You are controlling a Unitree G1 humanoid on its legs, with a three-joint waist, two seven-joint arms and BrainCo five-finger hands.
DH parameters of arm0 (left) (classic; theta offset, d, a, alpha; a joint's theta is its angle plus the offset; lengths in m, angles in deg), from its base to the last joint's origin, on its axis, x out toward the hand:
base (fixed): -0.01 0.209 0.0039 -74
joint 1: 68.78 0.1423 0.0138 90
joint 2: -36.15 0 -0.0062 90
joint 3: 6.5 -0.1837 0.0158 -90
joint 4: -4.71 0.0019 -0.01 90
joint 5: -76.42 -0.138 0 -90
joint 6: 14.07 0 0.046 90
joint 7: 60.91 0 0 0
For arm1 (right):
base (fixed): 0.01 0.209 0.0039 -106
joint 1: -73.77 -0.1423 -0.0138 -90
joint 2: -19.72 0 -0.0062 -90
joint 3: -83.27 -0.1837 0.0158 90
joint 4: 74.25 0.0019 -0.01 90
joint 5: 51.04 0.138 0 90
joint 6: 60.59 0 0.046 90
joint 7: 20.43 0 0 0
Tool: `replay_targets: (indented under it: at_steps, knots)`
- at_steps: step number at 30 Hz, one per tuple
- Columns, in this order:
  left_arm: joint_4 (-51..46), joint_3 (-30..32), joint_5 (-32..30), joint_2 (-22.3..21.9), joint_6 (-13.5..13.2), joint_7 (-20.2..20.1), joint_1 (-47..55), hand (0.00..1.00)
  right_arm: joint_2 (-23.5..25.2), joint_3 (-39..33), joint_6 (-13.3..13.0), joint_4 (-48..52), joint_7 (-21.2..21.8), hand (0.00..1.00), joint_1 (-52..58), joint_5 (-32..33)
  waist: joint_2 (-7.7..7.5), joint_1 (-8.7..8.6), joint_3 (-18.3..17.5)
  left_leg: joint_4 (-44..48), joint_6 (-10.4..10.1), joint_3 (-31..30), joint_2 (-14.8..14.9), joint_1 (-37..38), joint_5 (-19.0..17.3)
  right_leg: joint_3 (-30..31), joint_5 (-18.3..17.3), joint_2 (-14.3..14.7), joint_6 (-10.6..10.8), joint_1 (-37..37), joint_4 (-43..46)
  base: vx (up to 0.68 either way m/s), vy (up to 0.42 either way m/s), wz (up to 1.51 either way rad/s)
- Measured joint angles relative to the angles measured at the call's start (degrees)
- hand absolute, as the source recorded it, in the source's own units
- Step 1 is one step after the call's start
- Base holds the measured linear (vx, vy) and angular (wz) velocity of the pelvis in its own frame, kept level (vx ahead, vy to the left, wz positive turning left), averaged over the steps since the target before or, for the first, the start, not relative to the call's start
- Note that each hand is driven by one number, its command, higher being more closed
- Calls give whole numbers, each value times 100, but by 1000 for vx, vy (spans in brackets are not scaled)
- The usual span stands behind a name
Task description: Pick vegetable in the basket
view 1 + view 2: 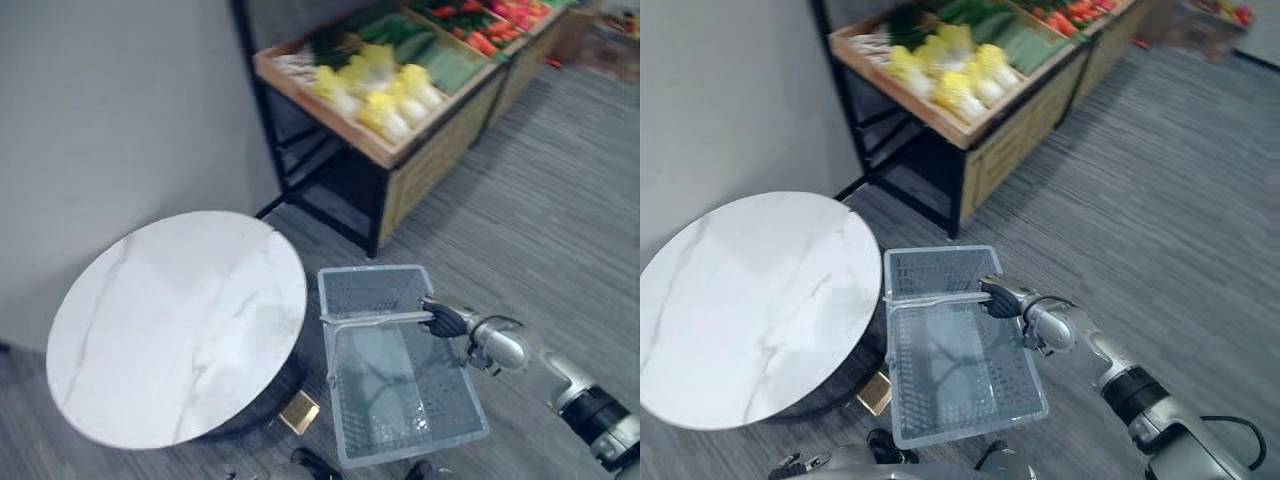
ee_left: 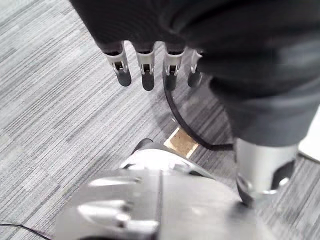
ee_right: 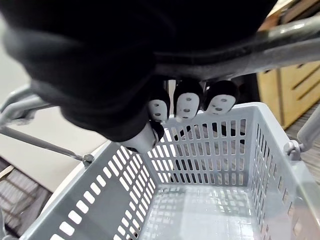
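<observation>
A: Start at the right hand's fingers (image 3: 189, 102). They're curled under the grey handle (image 3: 280, 42), a full wrap, a proper carrying grip.

B: Makes sense too. That handle spans the basket's middle, so the load should hang fairly level beneath the right hand (image 1: 447, 320).

A: Look past those dark tips and you're staring straight into the basket (image 1: 400, 445). Slotted grey walls, solid bottom, 0 vegetables inside.

B: So nothing picked yet, by my reckoning. And the other side?

A: The left hand (image 2: 146, 70) hangs over the carpet (image 2: 50, 100), fingers straight and loose, gripping nothing. My read is that it's the free hand, spare for the picking itself.

B: Moving outward, there's the round white marble table (image 1: 170, 320), just beside the basket on the robot's left.

A: Possibly somewhere to rest the basket, though that's only a guess.

B: And the goods?

A: At the far side there's a wooden produce stand (image 1: 440, 160). It has pale yellow cabbages (image 1: 385, 100) toward the near end, green vegetables (image 1: 440, 60) beyond them, and red ones (image 1: 482, 42) further along.

B: All well apart from the basket, with open carpet between.

A: So the next job, as I judge it, is closing that gap. Then the loose left hand reaches in while the right holds the basket close under the shelf edge.

B: The risk I see is 1 handle and 1 hand, so the basket may swing or tip when something heavy drops in.
</observation>
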Motion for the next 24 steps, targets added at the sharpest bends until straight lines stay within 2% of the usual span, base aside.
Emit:
replay_targets:
  at_steps: [2, 3, 4, 5, 6, 7, 8, 10, 12, 13, 14, 15, 16, 17, 20, 24]
  knots:
    - [-84, -38, -34, -154, -21, -65, -14, 0, -61, -358, 75, 104, -8, 100, 581, -145, 20, -113, -31, 240, -54, -37, 362, 159, 183, 72, 4, 341, -94, 250, -231, -50, -234, -27]
    - [-83, -41, -18, -91, -25, -75, -1, 0, -68, -452, 83, 146, -32, 100, 682, -177, 15, -113, -32, 366, -72, -98, 456, 191, 229, 176, -8, 408, -128, 272, -274, -72, -204, -64]
    - [-86, -36, -2, -84, -27, -72, 11, 0, -117, -585, 92, 186, -88, 100, 792, -194, 14, -112, -31, 678, -39, -461, 618, 183, 365, 420, 8, 486, -181, 292, -330, -83, -179, -91]
    - [-91, -7, 43, -130, -38, -47, 23, 0, -131, -648, 107, 184, -105, 100, 816, -193, -8, -89, -19, 921, -9, -972, 653, 146, 522, 682, 48, 507, -244, 308, -387, -107, -175, -134]
    - [-87, 69, 111, -174, -62, -16, 43, 0, -134, -660, 120, 184, -141, 100, 808, -191, -81, -39, 22, 1101, -253, -2137, 453, -57, 403, 1068, 88, 472, -299, 293, -444, -84, -89, -128]
    - [-82, 73, 119, -179, -64, -7, 43, 0, -117, -667, 135, 183, -174, 100, 806, -190, -67, -30, 14, 1068, -379, -2786, 206, -128, 213, 1243, 116, 441, -323, 253, -446, -81, 13, -179]
    - [-102, 78, 123, -226, -99, 22, 101, 0, -123, -664, 148, 131, -232, 100, 780, -178, -16, 22, 10, 921, -528, -4095, -403, -209, -149, 1742, 167, 438, -327, 147, -527, -39, 65, -155]
    - [-175, 128, 122, -327, -129, 49, 190, 0, -62, -639, 146, -76, -252, 100, 775, -132, 76, 71, 2, 421, -671, -5052, -847, -217, -303, 2228, 312, 569, -300, 51, -620, -14, 99, -157]
    - [-201, 210, 120, -432, -144, 43, 226, 0, -37, -641, 149, -300, -251, 100, 775, -76, 197, 67, -6, -164, -682, -5701, -970, -314, -293, 2624, 395, 771, -225, -95, -622, 1, 143, -117]
    - [-205, 242, 116, -462, -143, 43, 225, 0, -39, -649, 149, -358, -252, 100, 775, -76, 227, 63, -23, -320, -692, -5848, -986, -335, -238, 2712, 414, 814, -194, -159, -607, 7, 195, -103]
    - [-248, 254, 107, -458, -145, 41, 223, 0, 15, -704, 160, -528, -261, 100, 772, -78, 269, 79, -46, -537, -796, -6077, -1053, -285, -275, 2988, 462, 848, -114, -297, -573, 25, 210, -71]
    - [-288, 280, 105, -423, -152, 42, 224, 0, 73, -742, 167, -603, -263, 100, 773, -83, 200, 76, -54, -595, -786, -6047, -1139, -301, -271, 3077, 501, 785, -59, -337, -624, 51, 235, -61]
    - [-326, 303, 101, -406, -177, 49, 195, 0, 70, -843, 168, -681, -265, 100, 809, -89, 78, 21, -15, -596, -716, -5932, -1285, -377, -272, 3175, 648, 641, 111, -355, -814, 49, 248, -37]
    - [-357, 324, 94, -370, -197, 47, 190, 0, 75, -1013, 179, -726, -269, 100, 847, -92, 18, 28, 16, -537, -623, -5754, -1397, -403, -318, 3309, 813, 558, 177, -349, -998, 37, 244, -37]
    - [-360, 333, 23, -370, -184, 38, 201, 0, 157, -1662, 178, -719, -347, 100, 1125, -126, 32, 30, 11, -524, -470, -5622, -1714, -321, -403, 3489, 915, 272, 293, -291, -1148, 21, 228, -25]
    - [-367, 204, -182, -314, -185, 7, 195, 0, 394, -1941, 172, -720, -358, 100, 1406, -127, -7, 35, 15, -539, -298, -5435, -1847, -146, -516, 3698, 915, 196, 295, -264, -1111, 19, 120, -26]
